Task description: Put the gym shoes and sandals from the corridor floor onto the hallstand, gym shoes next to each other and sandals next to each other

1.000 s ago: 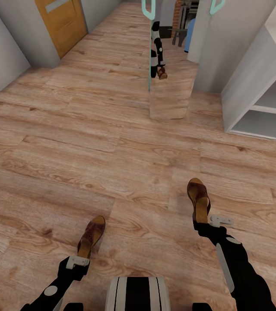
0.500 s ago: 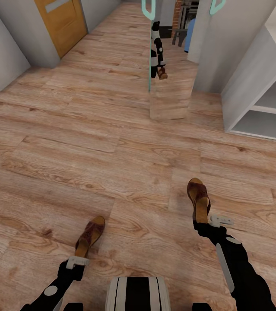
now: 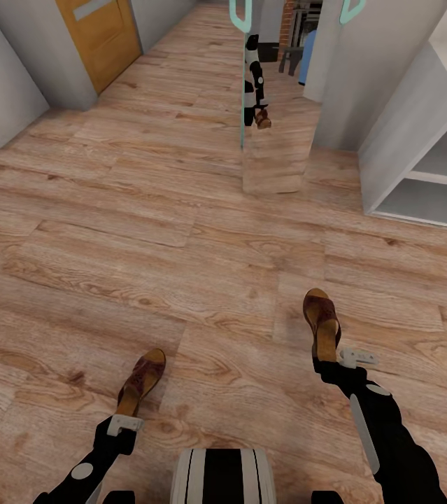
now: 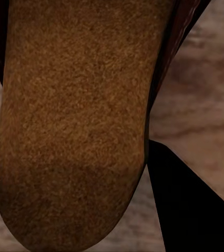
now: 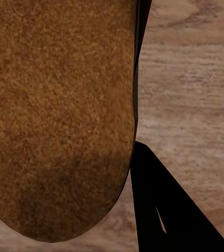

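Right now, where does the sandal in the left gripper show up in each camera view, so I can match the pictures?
Head view: the left-hand sandal sits low and left of centre, heel toward the left gripper, toe pointing up the corridor.
Left wrist view: its tan footbed takes up most of the picture, very close.
Right wrist view: the footbed there is the other sandal, the one at the right gripper.
Shared landmark: the wood-plank floor.

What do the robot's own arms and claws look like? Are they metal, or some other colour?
Both arms are glossy black. The left arm carries a round pale grey patch, the right arm a long pale grey stripe and a small round grey mark. Each ends in a small light grey bracket near the wrist. The left gripper and the right gripper have plain black, wedge-shaped fingers. No cables show.
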Motion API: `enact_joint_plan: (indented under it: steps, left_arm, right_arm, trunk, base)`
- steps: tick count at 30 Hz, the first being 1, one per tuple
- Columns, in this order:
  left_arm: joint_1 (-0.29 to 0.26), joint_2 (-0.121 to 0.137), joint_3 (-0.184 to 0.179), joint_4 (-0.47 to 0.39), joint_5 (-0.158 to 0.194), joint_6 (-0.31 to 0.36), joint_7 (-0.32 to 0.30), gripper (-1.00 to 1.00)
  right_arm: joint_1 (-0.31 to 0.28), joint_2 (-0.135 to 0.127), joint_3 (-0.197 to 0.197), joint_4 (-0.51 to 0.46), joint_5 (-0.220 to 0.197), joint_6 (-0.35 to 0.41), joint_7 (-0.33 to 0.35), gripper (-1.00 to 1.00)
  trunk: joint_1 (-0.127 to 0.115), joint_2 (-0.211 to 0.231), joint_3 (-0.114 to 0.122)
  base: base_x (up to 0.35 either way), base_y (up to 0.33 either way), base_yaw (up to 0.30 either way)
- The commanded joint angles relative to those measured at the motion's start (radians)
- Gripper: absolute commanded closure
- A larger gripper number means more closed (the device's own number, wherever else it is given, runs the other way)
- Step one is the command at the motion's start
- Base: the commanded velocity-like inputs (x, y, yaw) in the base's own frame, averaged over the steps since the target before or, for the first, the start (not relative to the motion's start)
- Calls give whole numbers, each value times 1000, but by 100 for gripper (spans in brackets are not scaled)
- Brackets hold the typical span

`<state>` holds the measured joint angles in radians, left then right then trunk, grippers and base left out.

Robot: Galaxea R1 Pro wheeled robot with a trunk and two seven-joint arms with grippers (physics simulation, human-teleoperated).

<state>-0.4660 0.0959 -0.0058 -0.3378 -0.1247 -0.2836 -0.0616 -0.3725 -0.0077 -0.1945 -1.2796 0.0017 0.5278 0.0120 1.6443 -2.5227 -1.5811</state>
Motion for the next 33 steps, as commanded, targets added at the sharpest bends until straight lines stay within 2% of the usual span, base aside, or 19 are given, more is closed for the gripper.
enact_joint_plan:
  steps: [1,12,18,28,31,33]
  left_arm:
    - [0,0,0,0,-12,-3,2,100]
    - [0,-1,1,-1,-12,-3,1,100]
    - [0,-2,1,-6,-12,-3,1,100]
    - [-2,-1,1,-122,-8,13,-1,100]
    - [-5,-4,2,-169,-5,54,-1,100]
    - [-7,-9,2,-230,-5,108,-1,100]
  right_arm:
    - [0,0,0,-1,-3,6,-2,100]
    - [0,0,0,-1,-3,6,-2,100]
    - [0,0,0,-1,-3,6,-2,100]
    - [0,0,2,-1,-3,6,-2,100]
    - [0,0,3,-1,-2,6,-3,100]
    - [0,0,3,-1,-1,6,-3,100]
  trunk:
    - [0,0,-1]
    - [0,0,-1]
    - [-3,1,23]
    - [-7,4,61]
    - [-9,4,73]
    - [-10,5,81]
  base:
    - [0,0,0]
    - [0,0,0]
    - [0,0,0]
    - [0,0,0]
    - [0,0,0]
    - [0,0,0]
